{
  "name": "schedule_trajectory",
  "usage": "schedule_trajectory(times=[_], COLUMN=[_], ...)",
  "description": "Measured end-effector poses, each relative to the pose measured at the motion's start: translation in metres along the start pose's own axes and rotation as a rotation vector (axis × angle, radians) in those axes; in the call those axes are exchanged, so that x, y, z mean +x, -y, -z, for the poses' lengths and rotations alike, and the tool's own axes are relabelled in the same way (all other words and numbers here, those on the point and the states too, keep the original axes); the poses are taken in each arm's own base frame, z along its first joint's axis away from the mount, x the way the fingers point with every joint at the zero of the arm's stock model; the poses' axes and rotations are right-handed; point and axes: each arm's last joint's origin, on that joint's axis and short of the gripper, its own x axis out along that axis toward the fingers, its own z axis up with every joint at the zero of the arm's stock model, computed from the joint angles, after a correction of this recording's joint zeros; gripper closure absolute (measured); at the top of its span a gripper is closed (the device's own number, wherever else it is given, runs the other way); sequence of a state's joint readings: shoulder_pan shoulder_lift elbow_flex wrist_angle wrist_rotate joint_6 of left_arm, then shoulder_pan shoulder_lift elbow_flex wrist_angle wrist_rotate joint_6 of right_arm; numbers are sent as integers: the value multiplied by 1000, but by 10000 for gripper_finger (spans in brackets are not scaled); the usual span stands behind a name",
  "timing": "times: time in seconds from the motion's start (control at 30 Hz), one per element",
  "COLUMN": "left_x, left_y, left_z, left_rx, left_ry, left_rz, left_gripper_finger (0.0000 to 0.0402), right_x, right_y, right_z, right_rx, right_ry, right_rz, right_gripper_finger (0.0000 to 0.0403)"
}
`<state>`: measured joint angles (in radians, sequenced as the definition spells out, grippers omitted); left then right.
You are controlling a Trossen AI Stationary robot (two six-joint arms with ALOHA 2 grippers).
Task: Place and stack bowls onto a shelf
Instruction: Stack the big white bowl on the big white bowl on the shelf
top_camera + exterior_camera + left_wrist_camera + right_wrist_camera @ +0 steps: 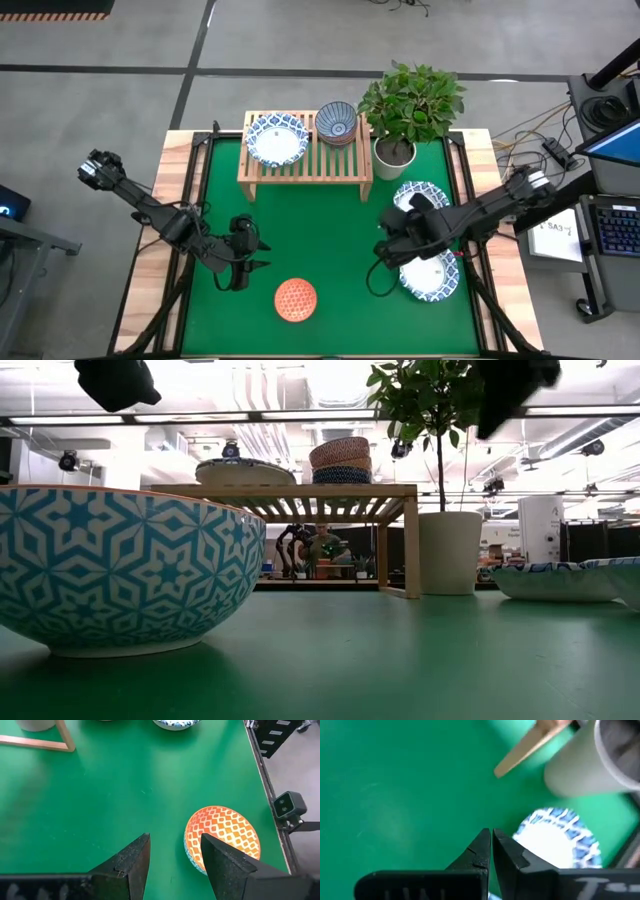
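The light-wood shelf (305, 160) stands at the table's far side. A wide white bowl with a blue rim (276, 138) and a stack of small bowls (336, 122) rest on its slatted top. Two more white blue-rimmed bowls (420, 195) (430, 275) sit on the green mat at the right. A red-orange bowl (295, 300) (222, 837) sits near the front edge. My left gripper (172, 855) hovers open just left of it, above the mat. My right gripper (491, 842) is shut and empty, above the mat beside the white bowl (557, 837).
A white pot (395, 152) with a leafy plant stands right of the shelf, close to the far white bowl. Bare green mat (310, 230) lies between the shelf and the red-orange bowl. Wooden table borders (150, 250) flank the mat.
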<state>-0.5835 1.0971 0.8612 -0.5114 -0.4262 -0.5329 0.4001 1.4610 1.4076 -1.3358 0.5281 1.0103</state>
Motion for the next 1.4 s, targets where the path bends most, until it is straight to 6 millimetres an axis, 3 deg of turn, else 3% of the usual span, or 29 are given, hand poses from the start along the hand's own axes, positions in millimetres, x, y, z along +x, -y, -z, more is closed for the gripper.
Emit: schedule_trajectory(times=[0.2,0.47,0.67,0.83,0.97,1.13,1.4], left_x=[1,1,1,1,1,1,1], left_y=[0,0,0,0,0,0,-1], left_z=[0,0,0,0,0,0,0], left_rx=[25,26,43,49,49,53,54], left_ry=[4,7,7,7,7,6,16], left_rz=[-12,-11,-11,-11,-12,-12,-34], left_gripper_finger=[243,243,243,243,243,243,243], right_x=[31,74,95,108,116,125,142], right_y=[19,44,56,54,51,49,40], right_z=[20,40,47,47,48,51,54], right_rx=[126,265,297,288,276,261,234], right_ry=[-73,-188,-258,-243,-232,-223,-231], right_rz=[-33,77,121,57,48,85,141], right_gripper_finger=[394,386,320,248,219,222,259])
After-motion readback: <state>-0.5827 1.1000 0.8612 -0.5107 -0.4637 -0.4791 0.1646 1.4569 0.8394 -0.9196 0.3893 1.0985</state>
